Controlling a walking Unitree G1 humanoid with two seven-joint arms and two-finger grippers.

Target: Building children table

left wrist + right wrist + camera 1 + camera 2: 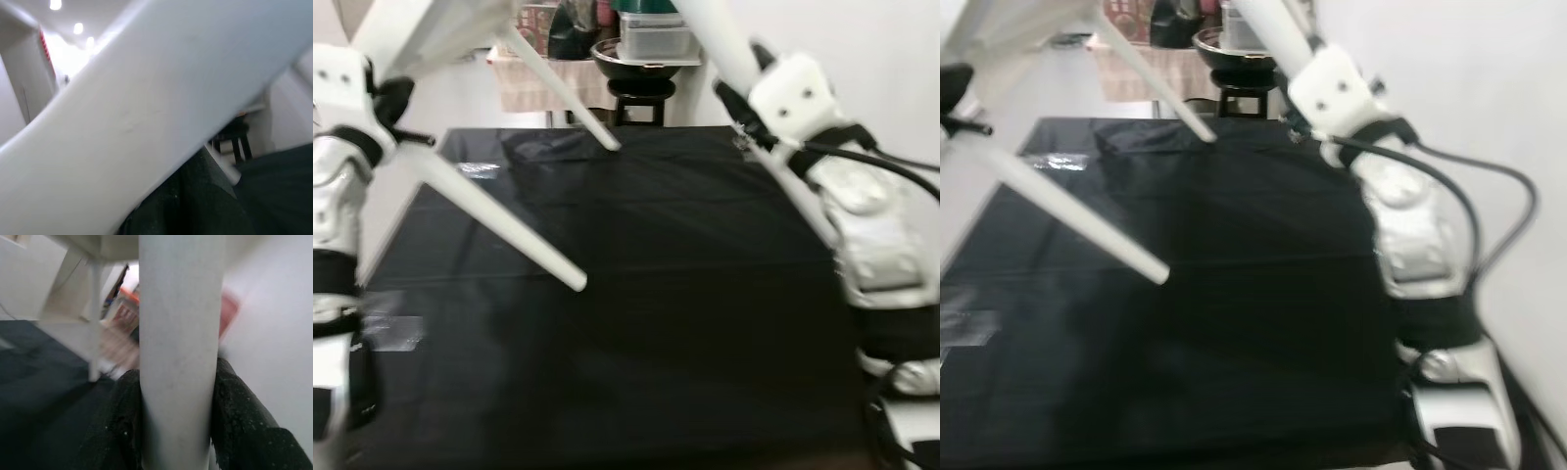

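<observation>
Both grippers, right (178,421) and left (391,103), clamp table legs (499,220), holding the table (421,29) tilted above the black cloth (656,294) for repositioning.

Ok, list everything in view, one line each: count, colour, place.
children table: one, white, lifted above the black surface, tilted, legs pointing down and toward the camera.
black cloth: one, covering the work surface under the table.
dark bowl: one, on a small black stand behind the surface.
grey lidded box: one, behind the bowl.
beige cloth: one, hanging over furniture at the back.
left gripper: black fingers beside a table leg.
right gripper: black fingers shut around a white table leg.
</observation>
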